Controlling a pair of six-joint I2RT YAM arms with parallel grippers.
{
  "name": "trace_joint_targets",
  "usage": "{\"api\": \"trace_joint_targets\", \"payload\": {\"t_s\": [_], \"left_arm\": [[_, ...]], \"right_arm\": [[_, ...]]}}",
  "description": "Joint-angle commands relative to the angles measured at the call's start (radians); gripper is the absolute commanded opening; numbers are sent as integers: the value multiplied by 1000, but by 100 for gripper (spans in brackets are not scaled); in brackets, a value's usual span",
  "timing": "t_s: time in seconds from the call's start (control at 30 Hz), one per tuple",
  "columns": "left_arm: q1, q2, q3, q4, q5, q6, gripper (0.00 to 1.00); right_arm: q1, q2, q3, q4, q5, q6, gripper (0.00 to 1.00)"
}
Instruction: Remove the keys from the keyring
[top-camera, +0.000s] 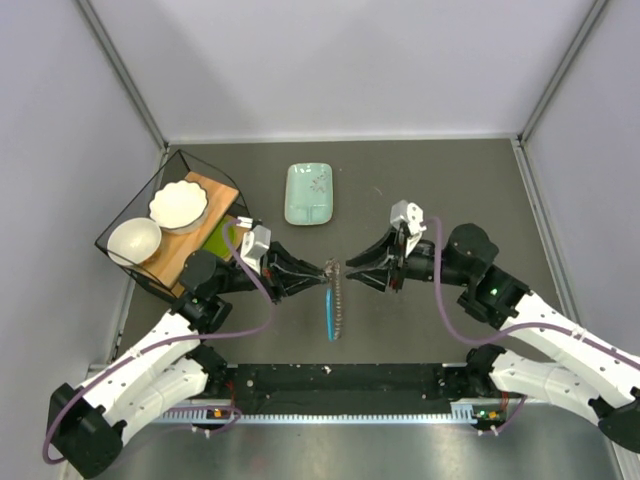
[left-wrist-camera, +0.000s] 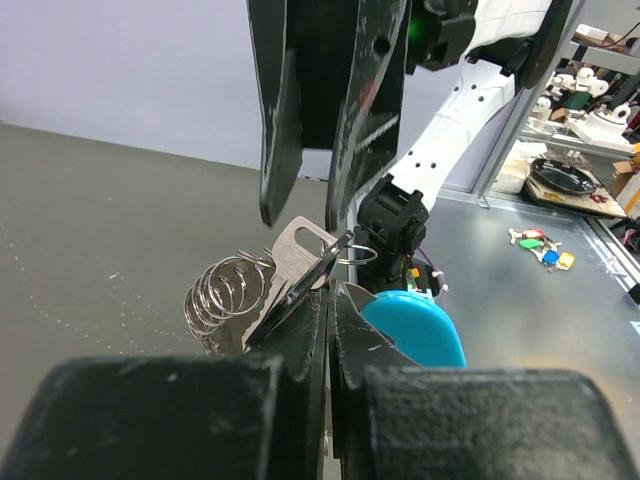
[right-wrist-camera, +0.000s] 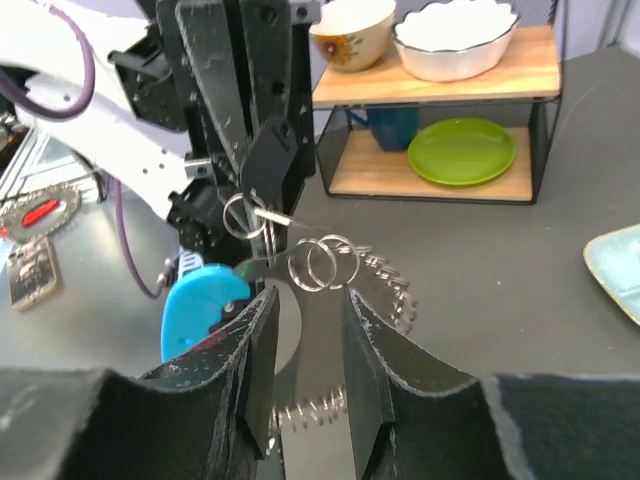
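The keyring (top-camera: 334, 272) hangs above the table centre, its bright blue tag (top-camera: 330, 314) dangling below. My left gripper (top-camera: 318, 270) is shut on the bunch; in the left wrist view its jaws (left-wrist-camera: 330, 292) pinch it beside a silvery key (left-wrist-camera: 298, 250), a stack of rings (left-wrist-camera: 225, 295) and the blue tag (left-wrist-camera: 415, 325). My right gripper (top-camera: 352, 272) faces it from the right, open. In the right wrist view (right-wrist-camera: 308, 320) its fingers straddle two small rings (right-wrist-camera: 325, 262). A black oblong piece (right-wrist-camera: 270, 165) sits at the left gripper's tips, and the blue tag (right-wrist-camera: 200, 300) hangs left.
A pale green rectangular dish (top-camera: 310, 193) lies behind the grippers. A black wire rack (top-camera: 120, 215) at the left holds a wooden shelf with two white bowls (top-camera: 178, 205), and a green plate (right-wrist-camera: 462, 152) underneath. Grey walls enclose the table.
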Motion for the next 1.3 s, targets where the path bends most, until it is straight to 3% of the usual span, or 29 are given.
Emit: {"api": "trace_joint_targets", "payload": {"t_s": [0.0, 0.47, 1.27], "left_arm": [[-3, -18, -1, 100, 19, -16, 0], [-3, -4, 2, 102, 26, -15, 0], [-3, 4, 2, 88, 31, 4, 0]], "right_arm": [[-2, -20, -47, 193, -137, -45, 31], [11, 11, -61, 261, -176, -62, 33], [77, 106, -2, 247, -116, -51, 19]]}}
